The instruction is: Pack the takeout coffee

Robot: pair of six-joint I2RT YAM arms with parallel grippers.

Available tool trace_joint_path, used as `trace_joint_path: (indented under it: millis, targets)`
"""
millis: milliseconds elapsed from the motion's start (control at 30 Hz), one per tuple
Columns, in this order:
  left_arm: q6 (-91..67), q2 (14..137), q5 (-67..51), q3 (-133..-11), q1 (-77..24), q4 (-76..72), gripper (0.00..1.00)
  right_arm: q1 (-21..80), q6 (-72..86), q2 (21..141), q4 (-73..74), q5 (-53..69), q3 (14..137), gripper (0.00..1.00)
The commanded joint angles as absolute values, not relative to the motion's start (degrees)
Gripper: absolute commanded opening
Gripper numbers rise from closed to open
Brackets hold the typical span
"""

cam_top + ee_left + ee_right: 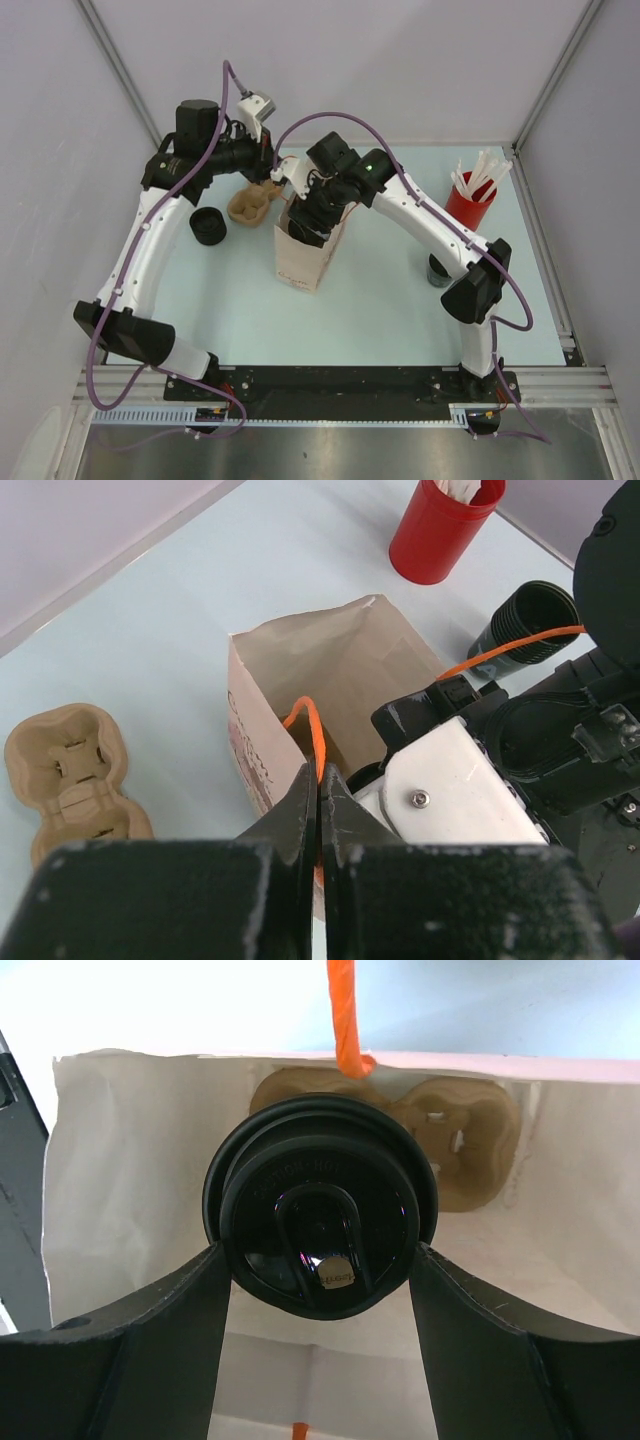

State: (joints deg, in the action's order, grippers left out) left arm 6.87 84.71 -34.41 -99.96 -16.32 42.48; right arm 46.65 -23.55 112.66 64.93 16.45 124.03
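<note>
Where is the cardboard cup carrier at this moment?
In the top view the cardboard cup carrier lies on the table's left half, between the short black cup and the paper bag, outside the bag.

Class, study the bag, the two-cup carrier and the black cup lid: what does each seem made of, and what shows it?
The bag looks like thin matte paper, with sharp creases. The carrier seems moulded paper pulp: dull tan, softly rounded wells. The black cup lid is probably plastic: smooth, with a glossy highlight.
</note>
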Motion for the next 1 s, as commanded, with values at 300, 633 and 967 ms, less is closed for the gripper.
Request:
trace_joint_path:
  millis: [300,633,967]
  targets:
    - [3.96,81.04,-36.91,-99.49,-16.87,40.52,0.0,46.23,-19.87,114.08,63.02,17.84,124.19,0.33]
    - [3.34,79.72,-37.27,-98.35,-16.87,39.73,0.0,46.14,-17.49,115.49,61.17,16.17,123.23,0.33]
    - [2.9,79.1,-37.35,-97.29,-16.87,39.11,0.0,46.23,-16.17,115.75,58.71,14.24,121.11,0.31]
